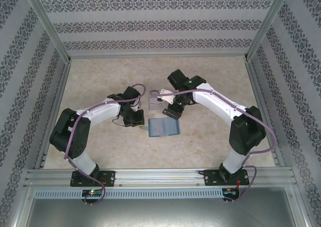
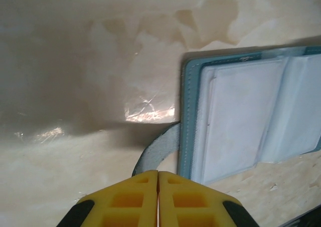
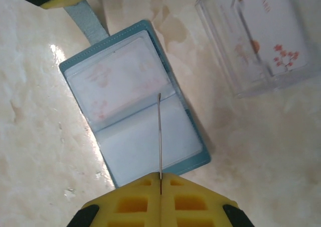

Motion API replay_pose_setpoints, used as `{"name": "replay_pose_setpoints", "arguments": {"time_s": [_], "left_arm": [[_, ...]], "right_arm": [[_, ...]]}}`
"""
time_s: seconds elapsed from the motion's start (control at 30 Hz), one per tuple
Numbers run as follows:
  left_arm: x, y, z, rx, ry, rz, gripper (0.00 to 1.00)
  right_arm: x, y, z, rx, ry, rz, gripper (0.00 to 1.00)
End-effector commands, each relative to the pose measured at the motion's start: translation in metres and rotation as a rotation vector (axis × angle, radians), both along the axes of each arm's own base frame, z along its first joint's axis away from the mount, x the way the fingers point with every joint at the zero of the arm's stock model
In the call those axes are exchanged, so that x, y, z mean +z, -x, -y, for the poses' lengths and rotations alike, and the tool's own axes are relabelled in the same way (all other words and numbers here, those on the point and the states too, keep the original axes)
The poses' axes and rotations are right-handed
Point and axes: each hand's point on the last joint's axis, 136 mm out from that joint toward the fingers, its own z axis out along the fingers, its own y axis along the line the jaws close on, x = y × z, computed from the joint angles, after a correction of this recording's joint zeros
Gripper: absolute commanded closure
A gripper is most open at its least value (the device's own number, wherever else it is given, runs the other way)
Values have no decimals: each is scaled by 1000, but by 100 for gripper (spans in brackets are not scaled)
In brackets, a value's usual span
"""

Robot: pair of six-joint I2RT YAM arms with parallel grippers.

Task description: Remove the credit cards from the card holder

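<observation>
Card holder (image 3: pixel 133 106) lies open and flat on the table (image 1: pixel 210 152), directly ahead of the right pincer (image 3: pixel 160 178), with both teal halves showing their clear pockets. The half farther from that pincer holds a pale card (image 3: pixel 118 79) with faint pink marks behind the plastic. The nearer pocket reads only as a whitish sheen, so I cannot tell what it holds.

The right pincer's yellow fingers are pressed together on a thin card (image 3: pixel 160 137). It stands on edge between them and runs straight out from the tips, over the nearer half as far as the fold. Seen edge-on, its faces show no colour. Whether its far end touches the holder cannot be told.

A strap (image 2: pixel 153 154) leaves the holder's outer edge and curves back to the left pincer (image 2: pixel 158 176), whose yellow fingers are closed with no gap. The strap's end runs in at their tips, so they seem clamped on it. The holder sits near this pincer, ahead and to its right.

A clear tray (image 3: pixel 273 84) stands ahead and to the right of the right pincer, just beside the holder but apart from it, with pink blossom print showing through its walls.
</observation>
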Motion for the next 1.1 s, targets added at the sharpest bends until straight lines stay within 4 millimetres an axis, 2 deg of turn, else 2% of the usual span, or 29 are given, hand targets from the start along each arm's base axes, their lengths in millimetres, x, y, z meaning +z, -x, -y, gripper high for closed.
{"name": "replay_pose_setpoints", "arguments": {"time_s": [0.0,0.7,1.07], "left_arm": [[11,-5,-4,19,4,43,91],[11,-2,-14,53,-1,32,90],[7,-2,-23,94,-8,12,90]], "right_arm": [[5,-3,1,119,57,16,100],[18,-84,-36,296,97,83,100],[11,-116,-48,347,104,122,100]]}}
